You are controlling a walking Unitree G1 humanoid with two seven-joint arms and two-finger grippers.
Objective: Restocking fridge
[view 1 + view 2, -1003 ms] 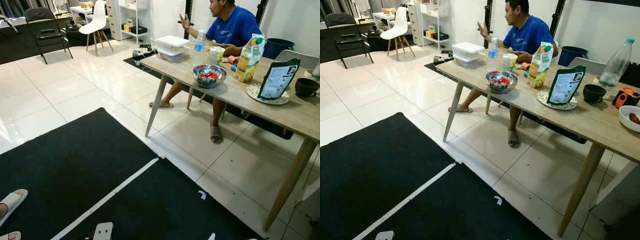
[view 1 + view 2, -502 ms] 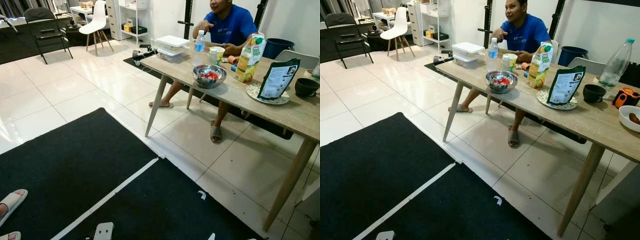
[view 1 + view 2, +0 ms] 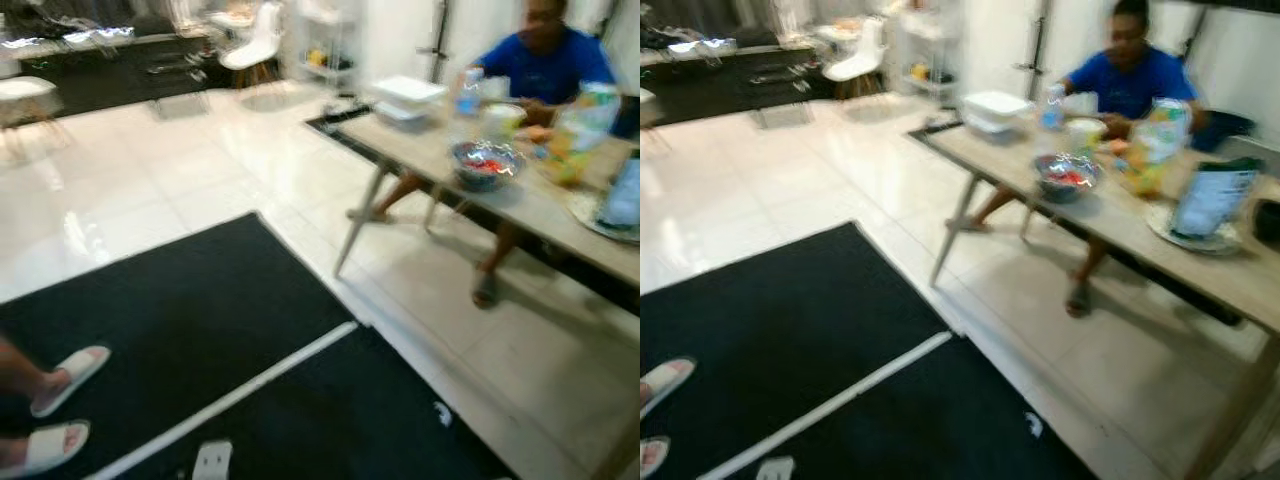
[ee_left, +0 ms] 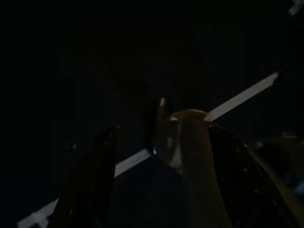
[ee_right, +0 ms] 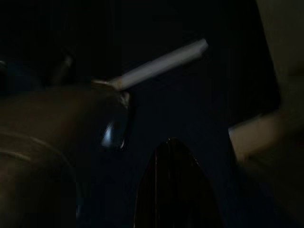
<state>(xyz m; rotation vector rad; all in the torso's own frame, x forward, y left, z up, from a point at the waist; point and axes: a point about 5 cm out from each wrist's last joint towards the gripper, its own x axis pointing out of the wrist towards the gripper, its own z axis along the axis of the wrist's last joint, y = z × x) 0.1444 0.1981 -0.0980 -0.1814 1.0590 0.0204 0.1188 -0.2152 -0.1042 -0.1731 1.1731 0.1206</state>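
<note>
Blurred; open tiled floor (image 3: 180, 180) far left, black mat (image 3: 200, 320) near; crowded tabletop (image 3: 1120, 215) and seated person (image 3: 1130, 80) block right.

No readable text, carton (image 3: 1153, 146) and pouch (image 3: 1210, 201) on the table (image 3: 1110, 222) too blurred (labels smeared)

The whole scene slides to the right and blurs, so the camera is turning left. The table (image 3: 1200, 262) with its bowl (image 3: 1066, 176) and carton (image 3: 1152, 142) now sits further right, and more of the white floor (image 3: 150, 180) shows at left. The person (image 3: 1130, 75) in blue now has the raised hand down at the table. Two sandalled feet (image 3: 55, 405) show more fully at lower left.
</note>
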